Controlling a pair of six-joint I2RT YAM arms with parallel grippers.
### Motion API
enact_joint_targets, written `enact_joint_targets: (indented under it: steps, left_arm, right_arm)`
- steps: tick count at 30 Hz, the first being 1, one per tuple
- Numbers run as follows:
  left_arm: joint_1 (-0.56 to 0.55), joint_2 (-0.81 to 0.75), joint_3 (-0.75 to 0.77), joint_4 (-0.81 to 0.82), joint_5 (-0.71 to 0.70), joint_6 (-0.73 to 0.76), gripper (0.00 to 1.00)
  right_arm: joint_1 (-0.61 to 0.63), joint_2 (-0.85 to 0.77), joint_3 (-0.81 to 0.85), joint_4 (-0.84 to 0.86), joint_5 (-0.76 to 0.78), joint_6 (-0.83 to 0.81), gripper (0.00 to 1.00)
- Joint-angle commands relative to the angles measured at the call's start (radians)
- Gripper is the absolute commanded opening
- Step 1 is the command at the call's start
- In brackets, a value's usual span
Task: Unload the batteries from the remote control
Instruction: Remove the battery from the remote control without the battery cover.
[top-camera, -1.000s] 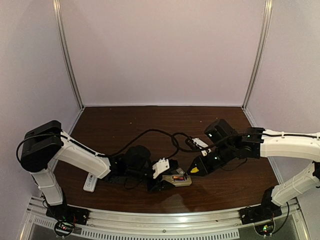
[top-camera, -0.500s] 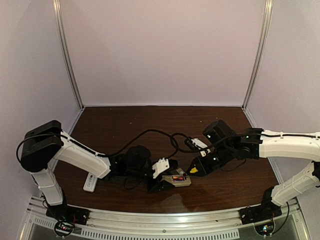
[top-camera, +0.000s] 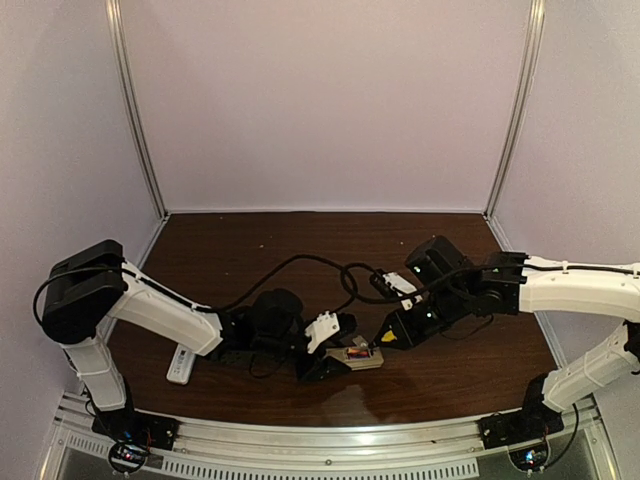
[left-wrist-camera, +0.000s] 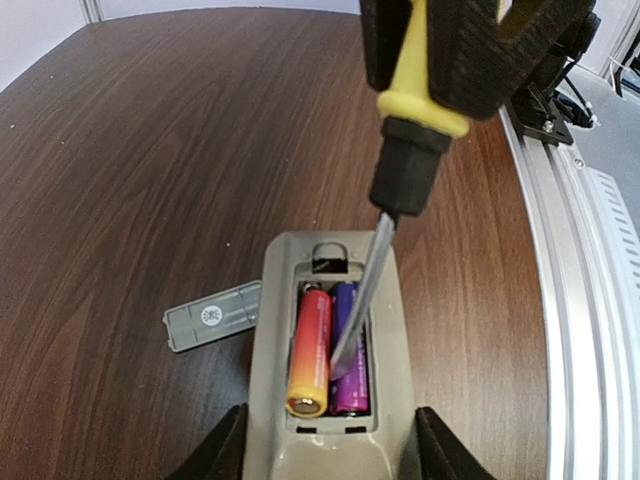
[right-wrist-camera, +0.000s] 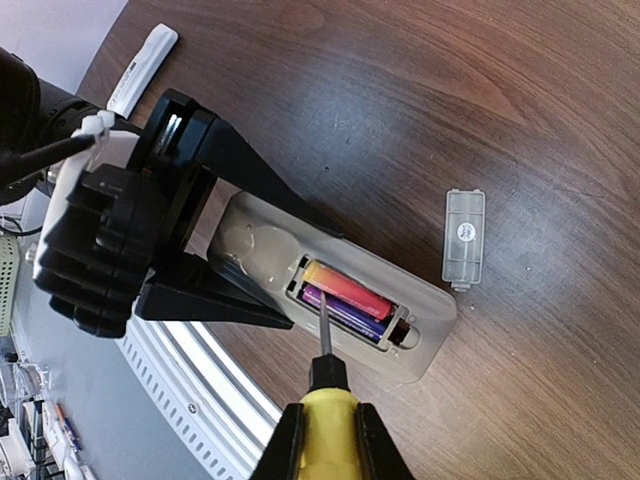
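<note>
Left wrist view: remote (left-wrist-camera: 330, 300) is clamped by left gripper (left-wrist-camera: 330, 455), fingertips (left-wrist-camera: 215, 455) cut off. Purple battery (left-wrist-camera: 352, 385) is partly covered by screwdriver (left-wrist-camera: 400, 170), clamped by right gripper (right-wrist-camera: 328, 440).

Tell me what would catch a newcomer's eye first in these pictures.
The yellow-handled screwdriver, gripped by the right gripper, pokes its tip into the open battery bay of the grey remote, between the two arms. An orange battery and a purple battery lie side by side there; the left gripper clamps the remote, its cover plate lying loose beside it.
</note>
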Motion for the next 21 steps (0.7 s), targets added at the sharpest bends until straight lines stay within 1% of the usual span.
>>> enact_joint_targets:
  steps: [1,4,9,15,21]
  left_arm:
    - [-0.008,0.008,0.034,0.032,0.063,-0.038,0.0]
    - [-0.004,0.013,0.046,0.013,0.087,-0.059,0.0]
    - [0.017,0.018,0.073,-0.021,0.164,-0.104,0.0]
    - [0.027,0.029,0.116,-0.101,0.241,-0.147,0.0]
    - [0.047,0.032,0.118,-0.135,0.337,-0.194,0.0]
  right_arm:
    - [-0.005,0.001,0.029,0.001,0.124,-0.005,0.0]
    - [-0.004,0.003,0.032,0.017,0.125,0.005,0.0]
    - [0.004,0.013,0.023,0.035,0.12,0.017,0.0]
    - [0.023,0.022,0.01,0.05,0.142,0.038,0.0]
    - [0.044,0.057,-0.011,0.08,0.123,0.064,0.0]
